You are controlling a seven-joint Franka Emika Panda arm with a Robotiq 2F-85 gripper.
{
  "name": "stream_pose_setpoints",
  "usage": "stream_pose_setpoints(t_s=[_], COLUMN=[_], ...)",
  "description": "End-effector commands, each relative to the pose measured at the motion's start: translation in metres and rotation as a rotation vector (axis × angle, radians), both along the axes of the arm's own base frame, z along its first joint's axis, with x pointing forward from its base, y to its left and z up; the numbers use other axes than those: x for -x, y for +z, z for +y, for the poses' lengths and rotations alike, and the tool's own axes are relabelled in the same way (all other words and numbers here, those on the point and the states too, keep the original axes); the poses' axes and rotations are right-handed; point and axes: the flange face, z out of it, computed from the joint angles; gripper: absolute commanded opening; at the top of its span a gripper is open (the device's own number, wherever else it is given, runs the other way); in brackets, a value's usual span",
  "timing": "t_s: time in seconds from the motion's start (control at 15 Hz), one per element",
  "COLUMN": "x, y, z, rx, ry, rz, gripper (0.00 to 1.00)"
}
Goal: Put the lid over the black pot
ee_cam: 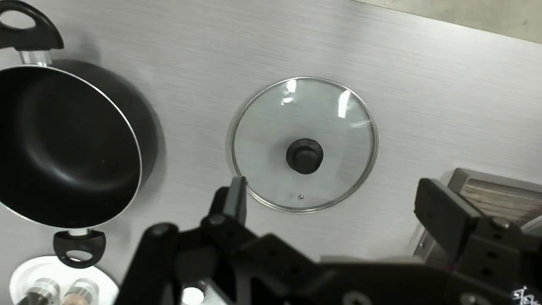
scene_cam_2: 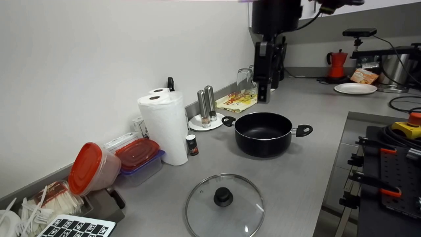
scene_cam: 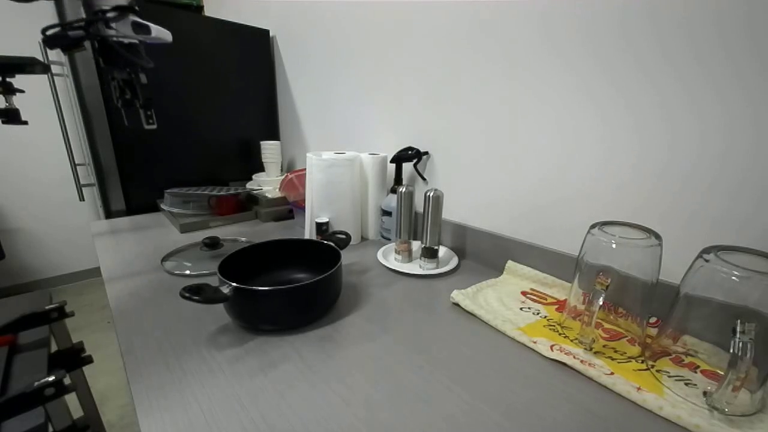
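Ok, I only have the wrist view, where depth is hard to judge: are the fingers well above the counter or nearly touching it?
Observer: Well above; in an exterior view the fingers hang high over the counter.
Operator: My picture cuts off part of the black pot. What's farther along past it?
Observer: Two upside-down glass mugs on a printed cloth.
Operator: And what else stands near the mills?
Observer: A black-headed spray bottle, seen behind them in an exterior view.
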Motion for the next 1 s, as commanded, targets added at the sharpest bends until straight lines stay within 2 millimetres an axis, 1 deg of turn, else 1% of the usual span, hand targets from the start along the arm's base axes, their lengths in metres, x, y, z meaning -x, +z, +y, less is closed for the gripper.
stream_pose_setpoints(t_s=[0.0, 0.27, 0.4, 0.53, 0.67, 0.93], x=[-0.054, -0.096, -0.113, -0.130, -0.143, -0.159], y=[-0.038, -0.089, -0.104, -0.115, -0.127, -0.165], z=[0.030, 0.052, 0.060, 0.068, 0.074, 0.080], rx=[0.042, 0.065, 0.029, -0.018, -0.051, -0.084], ry=[0.040, 0.081, 0.063, 0.040, 0.028, -0.007], rz=[0.066, 0.115, 0.087, 0.055, 0.036, 0.054], gripper=[1.00, 1.00, 1.00, 1.00, 1.00, 1.00])
